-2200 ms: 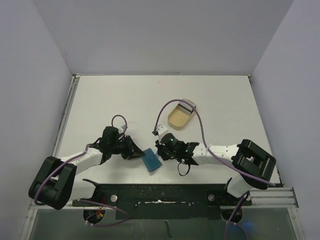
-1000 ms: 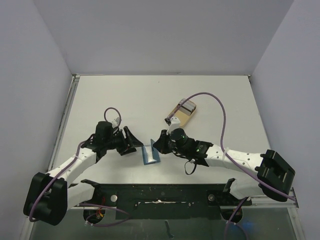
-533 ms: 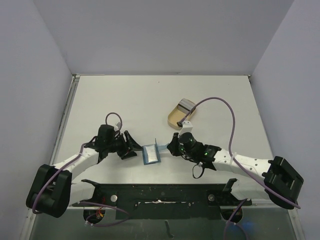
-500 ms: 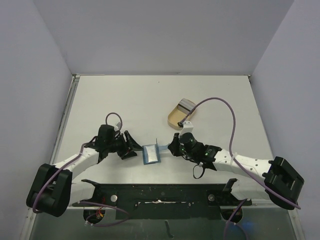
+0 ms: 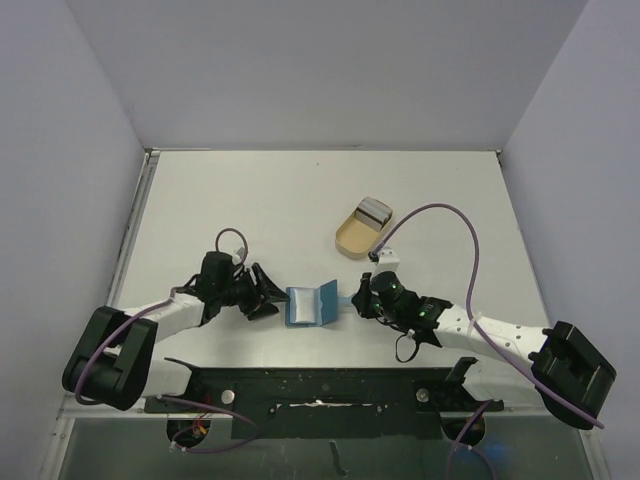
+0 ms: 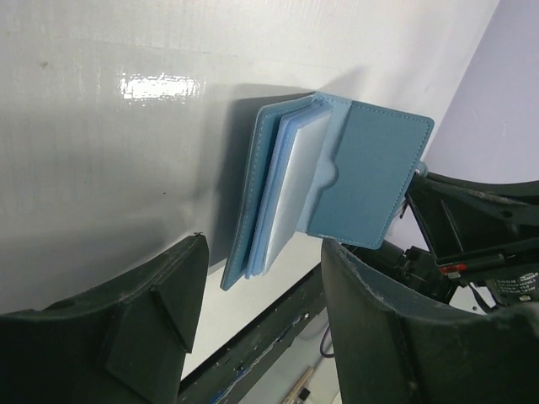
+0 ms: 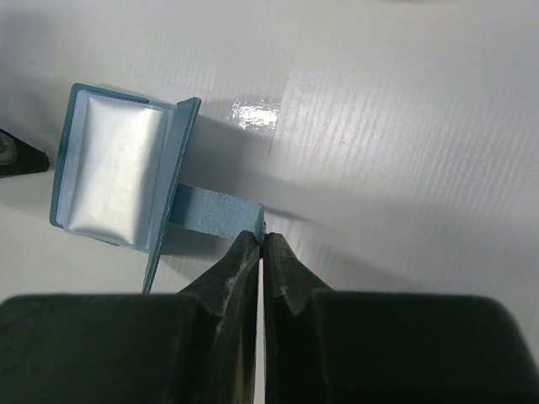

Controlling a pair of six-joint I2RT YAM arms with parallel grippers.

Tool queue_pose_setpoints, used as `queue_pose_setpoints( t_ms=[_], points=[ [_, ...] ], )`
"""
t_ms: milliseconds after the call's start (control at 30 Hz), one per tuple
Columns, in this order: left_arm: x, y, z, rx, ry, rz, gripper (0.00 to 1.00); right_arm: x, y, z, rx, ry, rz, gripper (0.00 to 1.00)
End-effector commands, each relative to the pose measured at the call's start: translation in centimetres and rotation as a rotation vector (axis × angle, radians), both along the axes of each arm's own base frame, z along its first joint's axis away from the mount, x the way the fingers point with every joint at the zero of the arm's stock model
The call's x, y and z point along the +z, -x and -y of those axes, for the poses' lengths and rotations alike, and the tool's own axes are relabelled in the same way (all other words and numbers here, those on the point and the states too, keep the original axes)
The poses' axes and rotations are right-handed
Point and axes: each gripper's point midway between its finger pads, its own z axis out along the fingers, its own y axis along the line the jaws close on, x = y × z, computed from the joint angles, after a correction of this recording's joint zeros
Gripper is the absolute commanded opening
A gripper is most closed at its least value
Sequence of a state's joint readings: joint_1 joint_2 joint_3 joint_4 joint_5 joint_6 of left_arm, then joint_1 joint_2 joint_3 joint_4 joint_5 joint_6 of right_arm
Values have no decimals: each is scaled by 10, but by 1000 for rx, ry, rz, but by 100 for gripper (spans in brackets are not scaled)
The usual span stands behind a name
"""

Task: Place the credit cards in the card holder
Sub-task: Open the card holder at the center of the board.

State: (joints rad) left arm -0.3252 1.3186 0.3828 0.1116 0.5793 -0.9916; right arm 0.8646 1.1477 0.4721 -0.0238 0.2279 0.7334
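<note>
The right end effector (image 7: pixel 261 240) is pinched tight on the closing tab (image 7: pixel 215 212) of the card holder (image 5: pixel 311 304). The card holder lies spread open on the table (image 5: pixel 250 200) directly ahead of its fingertips, with one flap tilted up. The left end effector (image 5: pixel 272 300) faces it from the other side with jaws wide, its tips just short of the holder. Beyond the right end effector, well apart, grey credit cards (image 5: pixel 373 211) rest in a tan dish (image 5: pixel 350 240).

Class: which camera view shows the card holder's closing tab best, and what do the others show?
The right wrist view: the tab runs from the card holder to the shut right claw pinching its end. The top view shows a blue sliver; in the left wrist view the cover mostly hides it.
</note>
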Motion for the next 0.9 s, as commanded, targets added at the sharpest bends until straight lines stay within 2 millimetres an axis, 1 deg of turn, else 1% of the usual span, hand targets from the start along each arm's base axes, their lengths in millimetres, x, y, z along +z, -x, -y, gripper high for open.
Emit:
queue_pose_setpoints(
  t_ms=[0, 133, 200, 367, 467, 600, 700, 800, 867],
  points=[
    [18, -12, 13, -34, 67, 91, 54, 12, -8, 1, -7, -30, 57, 0],
    [19, -13, 18, -51, 88, 110, 54, 13, -8, 1, -4, -37, 59, 0],
    [15, -12, 19, -54, 96, 104, 54, 14, -8, 1, -2, -38, 62, 0],
    [12, -12, 28, -67, 137, 97, 53, 10, -7, 2, 1, -30, 53, 0],
    [13, -13, 34, -80, 147, 103, 50, 8, -7, 3, 5, -24, 50, 0],
    [15, -13, 39, -95, 165, 113, 39, 5, -6, 4, 12, -10, 39, 0],
    [22, -14, 42, -100, 195, 135, 36, 3, -6, 5, 13, 4, 34, 0],
    [38, -14, 46, -90, 276, 177, 36, -2, -6, 10, -3, 22, 29, 0],
    [43, -13, 47, -82, 310, 186, 37, -7, -4, 12, -5, 32, 18, 0]
  ],
)
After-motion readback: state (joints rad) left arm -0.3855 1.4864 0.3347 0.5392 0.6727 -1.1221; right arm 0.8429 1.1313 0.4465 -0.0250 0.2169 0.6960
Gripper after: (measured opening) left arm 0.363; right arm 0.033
